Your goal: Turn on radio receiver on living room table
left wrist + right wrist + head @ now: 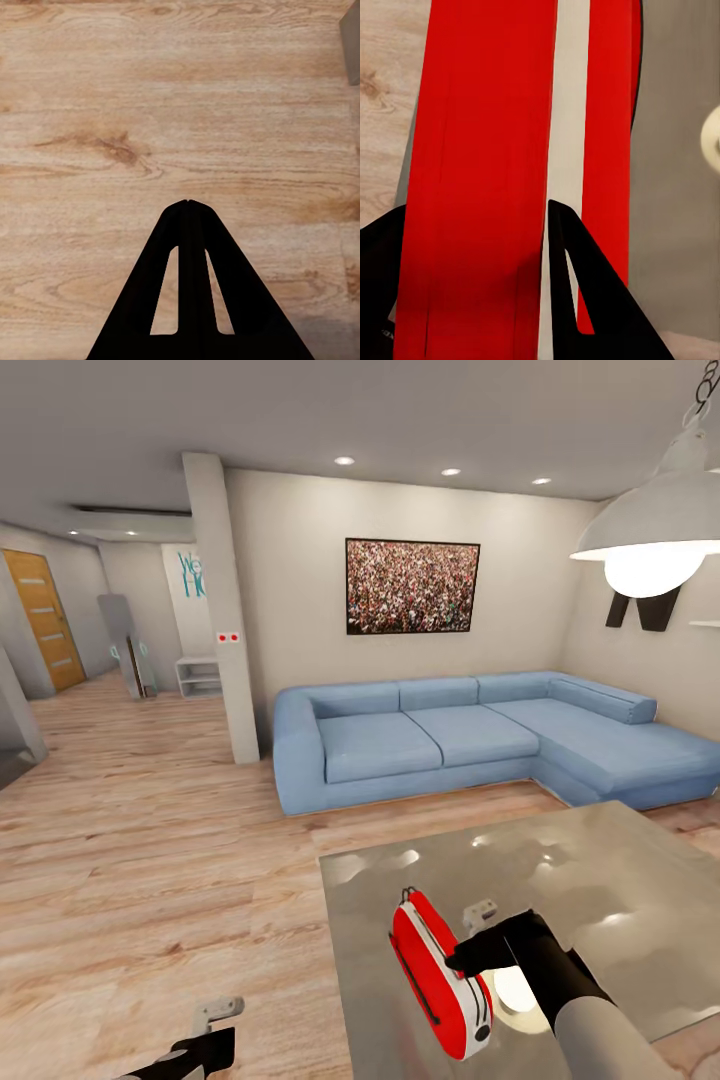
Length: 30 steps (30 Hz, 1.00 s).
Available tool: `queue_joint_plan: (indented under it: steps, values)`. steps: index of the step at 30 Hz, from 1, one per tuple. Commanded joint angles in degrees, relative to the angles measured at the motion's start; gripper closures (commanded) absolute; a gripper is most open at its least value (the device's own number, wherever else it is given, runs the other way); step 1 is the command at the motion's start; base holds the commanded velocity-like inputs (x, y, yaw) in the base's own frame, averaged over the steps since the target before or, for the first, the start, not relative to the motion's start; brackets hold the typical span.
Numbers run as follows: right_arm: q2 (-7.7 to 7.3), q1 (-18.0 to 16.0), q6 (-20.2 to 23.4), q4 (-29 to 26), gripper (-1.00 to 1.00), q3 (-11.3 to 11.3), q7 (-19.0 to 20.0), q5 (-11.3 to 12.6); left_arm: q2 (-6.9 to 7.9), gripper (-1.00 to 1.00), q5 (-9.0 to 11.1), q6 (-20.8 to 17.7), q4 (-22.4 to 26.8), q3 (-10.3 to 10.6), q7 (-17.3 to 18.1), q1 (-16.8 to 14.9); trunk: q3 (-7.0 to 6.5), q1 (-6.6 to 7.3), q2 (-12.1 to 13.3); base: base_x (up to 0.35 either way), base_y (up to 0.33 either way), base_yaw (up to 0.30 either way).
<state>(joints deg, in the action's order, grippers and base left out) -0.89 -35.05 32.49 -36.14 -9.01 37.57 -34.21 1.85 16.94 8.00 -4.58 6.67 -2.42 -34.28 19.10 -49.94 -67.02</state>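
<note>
Red with white trim, the radio receiver (440, 978) stands tilted on its edge at the near left part of the table (600, 880), and your right gripper (462, 963) has it clamped: in your right wrist view the red body (487, 180) with its white stripe runs between the two black fingers (566, 300), one on each side and both touching it. In your head view the black fingertips press on the radio's upper side face, with the white end face turned toward you at the lower right and a thin black strap or aerial line along its left edge. You cannot make out the dial from any of these angles.

Beneath the radio, the table's glossy grey top mirrors the white pendant lamp (655, 525) as a bright spot just beside your right wrist. The small white piece just beyond your gripper is part of the gripper itself.

Your left gripper (212, 1025) hangs low over the light wood floor (150, 112), well apart from the table, and your left wrist view shows its two black fingers (187, 225) pressed together at the tips, clenched on nothing.

Farther out, the blue corner sofa (470, 735) sits behind the table against the beige wall, under the framed crowd picture (412, 586). A white pillar (225, 610) stands left of the sofa, and a wooden door (45, 620) shows down the hallway at far left.
</note>
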Motion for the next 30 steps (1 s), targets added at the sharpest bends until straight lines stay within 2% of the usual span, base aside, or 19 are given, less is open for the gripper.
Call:
queue_joint_plan:
  steps: [1,27,30]
  values:
    - [0.00,0.0,0.0,0.0,1.00,0.0,0.0,0.3,0.00,1.00,0.0,0.0,0.0,0.0,0.0,0.0,0.18,-0.23,-0.4,0.000,0.000,0.000]
    - [0.01,0.0,0.6,0.0,1.00,0.0,0.2,0.3,0.00,1.00,0.0,0.0,0.0,-0.1,-0.1,0.0,4.85,-5.94,-10.8,0.000,0.000,0.000]
    - [0.01,0.0,0.6,0.0,1.00,0.0,0.2,0.2,-0.02,1.00,0.0,0.0,0.0,-0.1,-0.1,0.0,4.85,-5.94,-10.8,0.000,0.000,0.000]
